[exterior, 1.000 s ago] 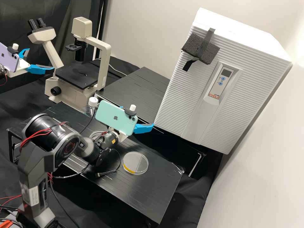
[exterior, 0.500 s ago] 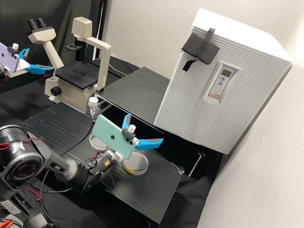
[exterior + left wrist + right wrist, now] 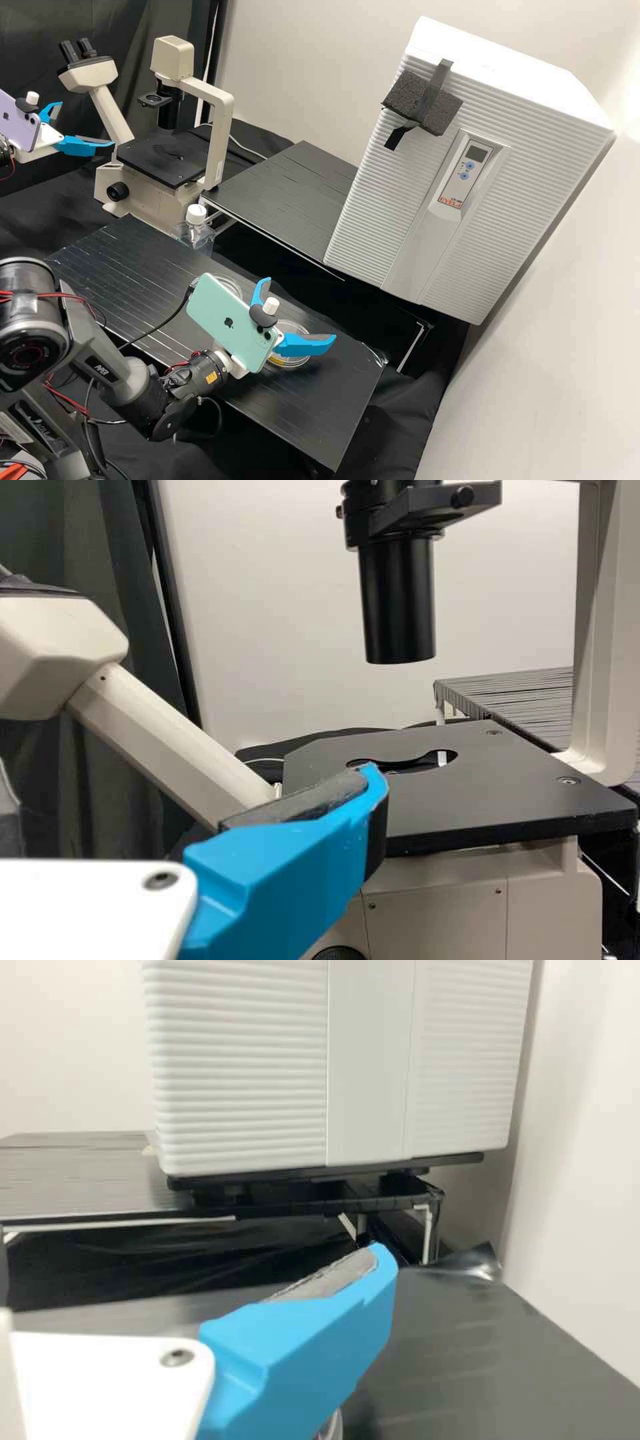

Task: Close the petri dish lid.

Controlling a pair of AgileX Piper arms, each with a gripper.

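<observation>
Petri dish round; lies flat on bench

microscope | ribbed white cabinet, foam taped on | clear capped bottle

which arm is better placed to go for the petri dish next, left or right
Right, most likely: in the high view the right gripper is open and close by the petri dish, while the left gripper is off near the microscope, much farther from it.
</observation>
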